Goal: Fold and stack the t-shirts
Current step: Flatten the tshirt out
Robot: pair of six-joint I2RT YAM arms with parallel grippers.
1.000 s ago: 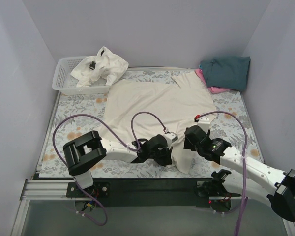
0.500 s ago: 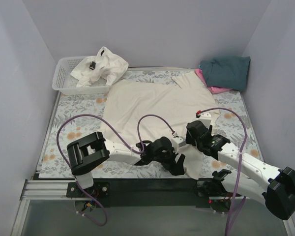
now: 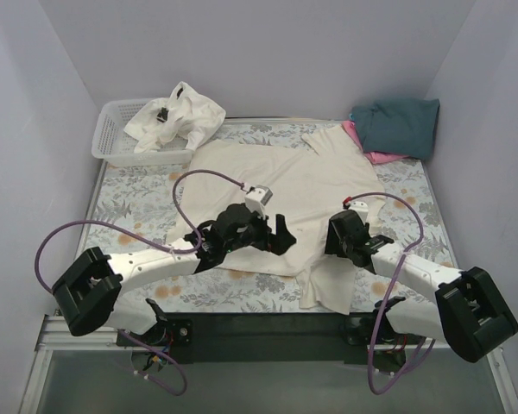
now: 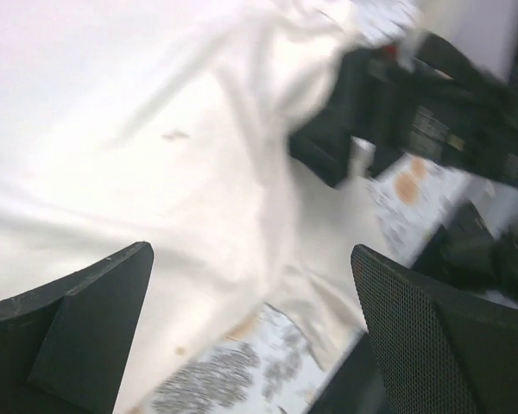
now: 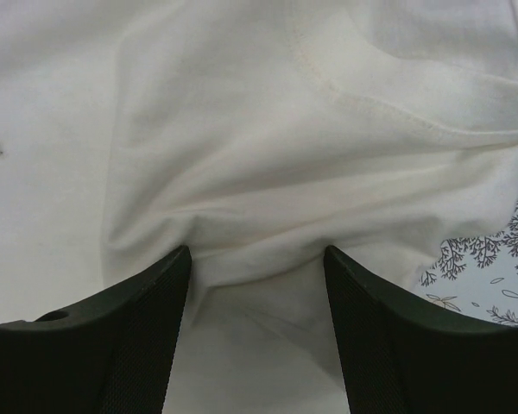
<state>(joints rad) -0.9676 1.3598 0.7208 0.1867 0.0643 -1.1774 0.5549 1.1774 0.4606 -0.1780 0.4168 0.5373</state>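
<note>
- Since a second ago the left gripper [image 3: 276, 236] has moved away from the near table edge to a spot over the cream t-shirt [image 3: 276, 177]. Its jaws gape wide and hold nothing.
- Right gripper [image 5: 255, 263]: fingers apart, pressed onto the shirt's near right part, with cloth puckered between them.
- The shirt lies spread mid-table, one corner trailing to the near edge.
- Far right corner: teal t-shirt [image 3: 397, 125] lying on the pink t-shirt [image 3: 378, 158].
- Far left corner: basket [image 3: 110, 142] holding the off-white t-shirts [image 3: 180, 116].

Big cream tee [image 3: 276, 181] lies spread out but rumpled in the middle, a white one [image 3: 177, 116] is bunched up far left, and the folded teal tee [image 3: 397, 125] sits on the pink one [image 3: 378, 157] far right.
</note>
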